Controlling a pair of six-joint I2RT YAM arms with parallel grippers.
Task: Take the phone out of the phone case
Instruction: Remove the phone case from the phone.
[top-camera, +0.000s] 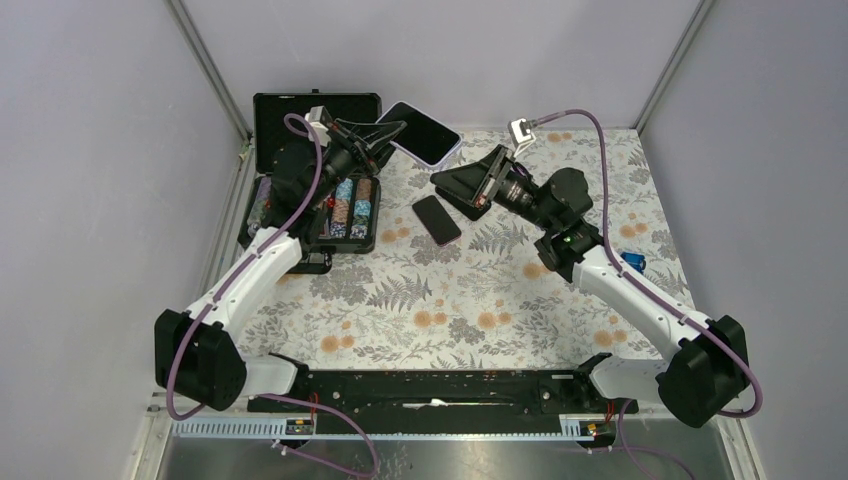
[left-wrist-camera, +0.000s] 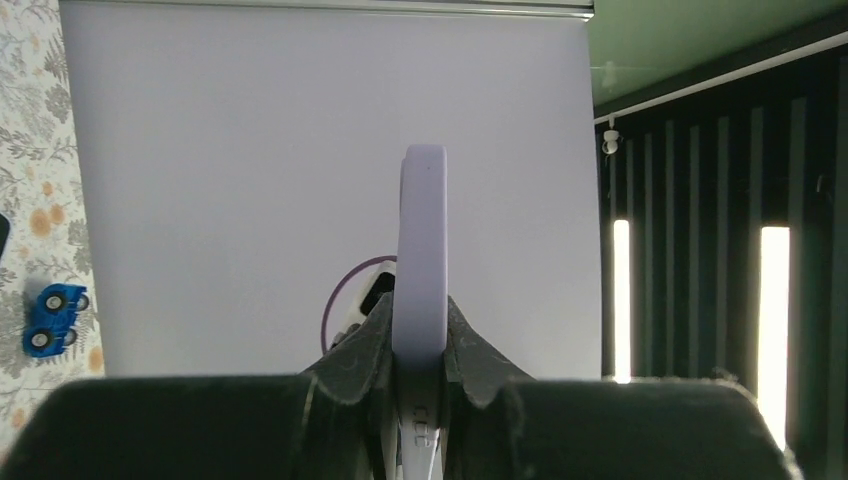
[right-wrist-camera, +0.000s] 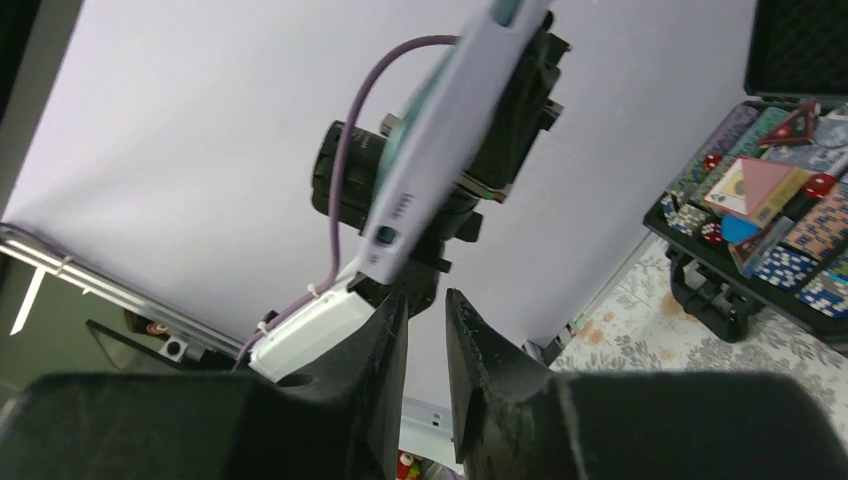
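Gripping one lavender phone case (top-camera: 425, 135) by its end, the left gripper (top-camera: 385, 135) holds it in the air over the far left part of the table (top-camera: 450, 300), its fingers pressed tight on both flat sides. From above, the case's long axis runs slantwise, from the far left corner toward the middle of the table, with the free end pointing away from the left arm. A dark face fills its pale rim and looks upward. In the left wrist view it is edge-on and rises straight out of the fingers. The right wrist view shows a teal-green layer along one side of that edge. I cannot tell whether a phone sits inside.

One black phone (top-camera: 437, 219) lies flat on the table's flowered cloth, near the middle of the far half, apart from the case. Its long axis slants the same way.

The right gripper (top-camera: 440, 181) hangs high above the table, close to the held case, pointing toward the left arm. Its fingers are narrow, with a slim gap between them and nothing in that gap.

One open black box (top-camera: 315, 105) with rows of chips (top-camera: 352, 208) stands at the far left edge. One blue toy car (top-camera: 632, 262) sits by the right edge.
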